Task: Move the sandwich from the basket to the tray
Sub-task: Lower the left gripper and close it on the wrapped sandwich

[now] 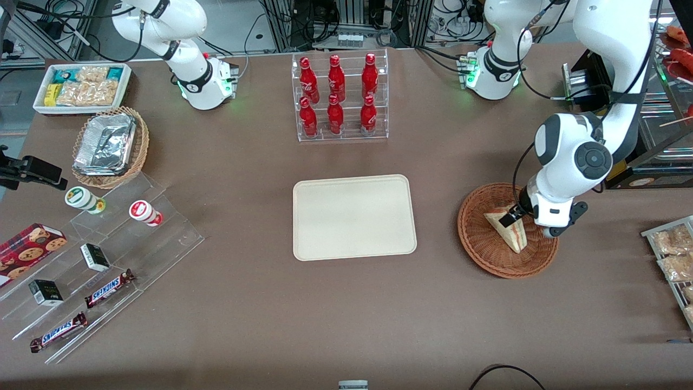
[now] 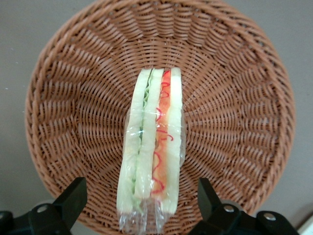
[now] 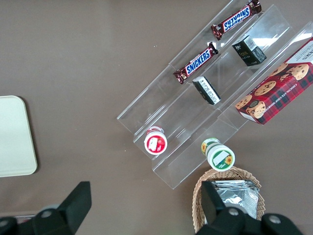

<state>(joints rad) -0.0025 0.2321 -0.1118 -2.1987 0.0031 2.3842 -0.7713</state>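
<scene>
Wicker frames the moment: the sandwich (image 2: 154, 147) stands on edge in the basket (image 1: 476, 244), with the left gripper (image 2: 142, 203) low over it, its 2 fingers (image 2: 73, 196) spread wide and straddling the wedge, touching nothing. You should keep the wedge centred as you descend, then close gently across the bread faces. The tray (image 1: 354, 216) waits bare, well apart toward the table's middle.
</scene>
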